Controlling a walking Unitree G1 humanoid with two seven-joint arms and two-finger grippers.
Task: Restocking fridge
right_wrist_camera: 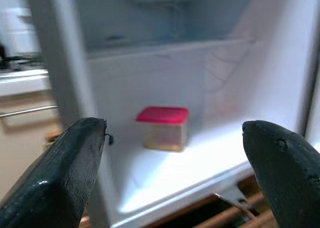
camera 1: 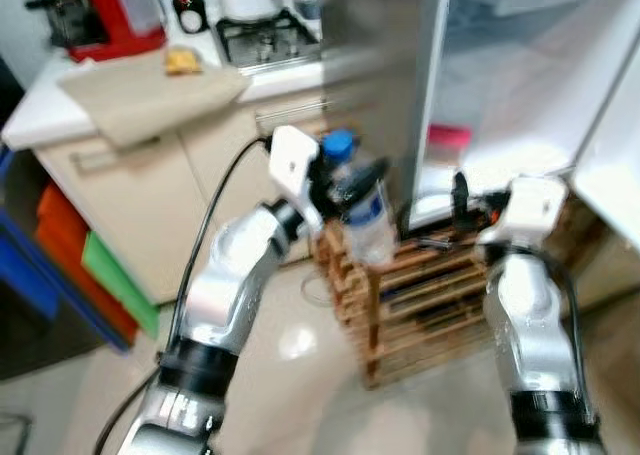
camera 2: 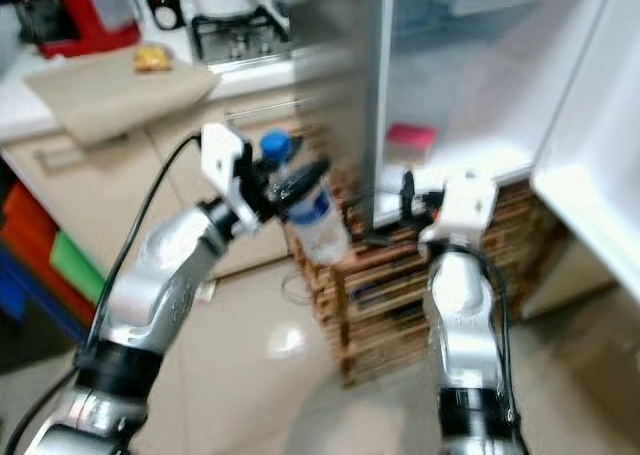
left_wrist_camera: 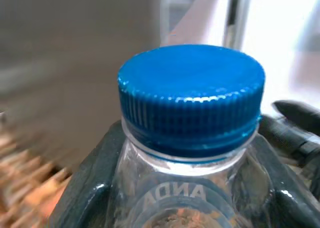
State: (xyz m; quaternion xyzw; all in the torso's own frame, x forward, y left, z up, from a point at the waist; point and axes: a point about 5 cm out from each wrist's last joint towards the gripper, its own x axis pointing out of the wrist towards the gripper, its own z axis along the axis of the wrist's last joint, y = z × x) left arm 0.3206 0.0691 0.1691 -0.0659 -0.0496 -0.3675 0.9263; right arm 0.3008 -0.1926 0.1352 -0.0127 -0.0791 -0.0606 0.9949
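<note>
Left eye view: open fridge (camera 1: 500,105) upper right. Left gripper (camera 1: 350,190) at centre, clamped on upright water bottle (camera 1: 368,220); fridge shelf just right of it. Right gripper (right_wrist_camera: 172,163), jaws wide, empty, facing red-lidded container (right_wrist_camera: 164,128). Bottle base blurred; upper shelves cut off.
</note>
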